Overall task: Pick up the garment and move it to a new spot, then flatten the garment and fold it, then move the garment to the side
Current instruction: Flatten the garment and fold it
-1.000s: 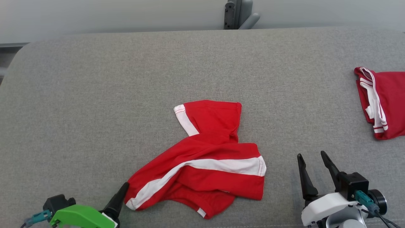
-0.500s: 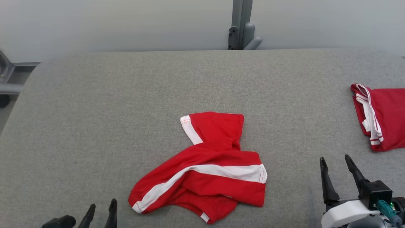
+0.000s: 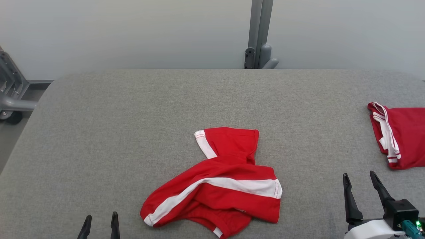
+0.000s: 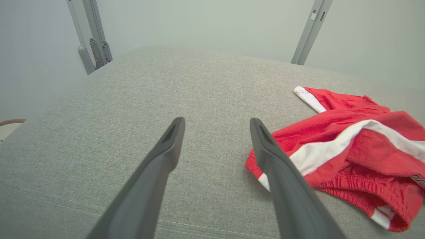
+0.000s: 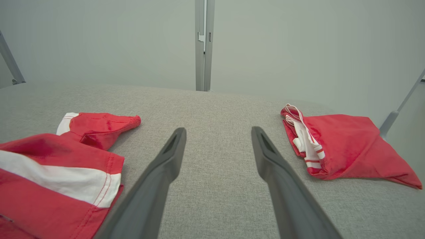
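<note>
**Item 1, garment (image 3: 215, 189).** Red cloth with broad white stripes, lying crumpled on the grey padded surface (image 3: 132, 116), near its front edge and roughly mid-width. One part points toward the back with a white band at its end. The larger mass lies nearer the robot, crossed by a long white stripe. The left wrist view shows a gathered, elastic-looking hem at the near edge. This is probably a pair of shorts, though the bunching hides the cut. Nothing holds it.

**Item 2, left gripper (image 3: 101, 216).** Fingertips rise from the bottom edge of the head view, left of the garment and apart from it. The jaws are spread wide with only bare fabric between them. They hold nothing.

**Item 3, right gripper (image 3: 359, 175).** At the lower right of the head view, over bare surface. It sits between the garment and a second red garment (image 3: 401, 136) and touches neither. The fingers are parted fully and hold nothing.

**Item 4, second red garment.** Lies at the right side of the surface, well apart from item 1. It is folded into a flat packet with white trim along its left edge.

**Item 5, surroundings.** A pale wall (image 3: 132, 33) stands behind the surface. A grey metal post (image 3: 260, 33) rises at the middle of the back edge. Part of a metal frame (image 3: 10, 89) shows at the far left.
</note>
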Controlling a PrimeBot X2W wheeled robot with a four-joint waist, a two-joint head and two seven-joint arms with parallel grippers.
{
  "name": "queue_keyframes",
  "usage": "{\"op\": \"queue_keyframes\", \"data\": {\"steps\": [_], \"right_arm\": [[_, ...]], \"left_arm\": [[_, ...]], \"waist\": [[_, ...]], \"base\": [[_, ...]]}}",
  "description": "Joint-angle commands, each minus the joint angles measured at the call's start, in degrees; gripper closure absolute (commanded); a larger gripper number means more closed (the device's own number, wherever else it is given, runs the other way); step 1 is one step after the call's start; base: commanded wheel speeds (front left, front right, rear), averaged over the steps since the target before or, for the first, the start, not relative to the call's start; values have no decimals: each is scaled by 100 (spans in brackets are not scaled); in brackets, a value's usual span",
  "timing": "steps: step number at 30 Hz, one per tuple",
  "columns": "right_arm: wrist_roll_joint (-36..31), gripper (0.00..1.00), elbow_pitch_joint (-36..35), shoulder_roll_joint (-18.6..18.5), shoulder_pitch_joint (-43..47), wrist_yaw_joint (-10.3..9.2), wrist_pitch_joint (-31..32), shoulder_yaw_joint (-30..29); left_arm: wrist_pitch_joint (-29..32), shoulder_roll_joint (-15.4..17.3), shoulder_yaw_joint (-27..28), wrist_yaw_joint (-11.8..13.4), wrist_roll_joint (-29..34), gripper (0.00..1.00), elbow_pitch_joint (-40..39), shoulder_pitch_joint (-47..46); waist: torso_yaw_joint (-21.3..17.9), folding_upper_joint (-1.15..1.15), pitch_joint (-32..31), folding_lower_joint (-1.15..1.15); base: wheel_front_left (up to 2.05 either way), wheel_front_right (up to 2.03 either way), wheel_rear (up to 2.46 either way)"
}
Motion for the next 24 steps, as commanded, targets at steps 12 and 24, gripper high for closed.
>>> {"op": "queue_keyframes", "data": {"steps": [12, 24], "right_arm": [[-91, 0, -56, 38, 181, -5, -16, -61], [722, 0, 899, -56, -623, -7, 182, 1534]], "left_arm": [[-15, -608, 820, -798, 1046, 0, 151, 187], [10, -856, 346, -1033, 352, 0, 1263, -417]], "waist": [[-82, 0, -5, 0], [-59, 0, 491, 0]], "base": [[0, 0, 0], [0, 0, 0]]}}
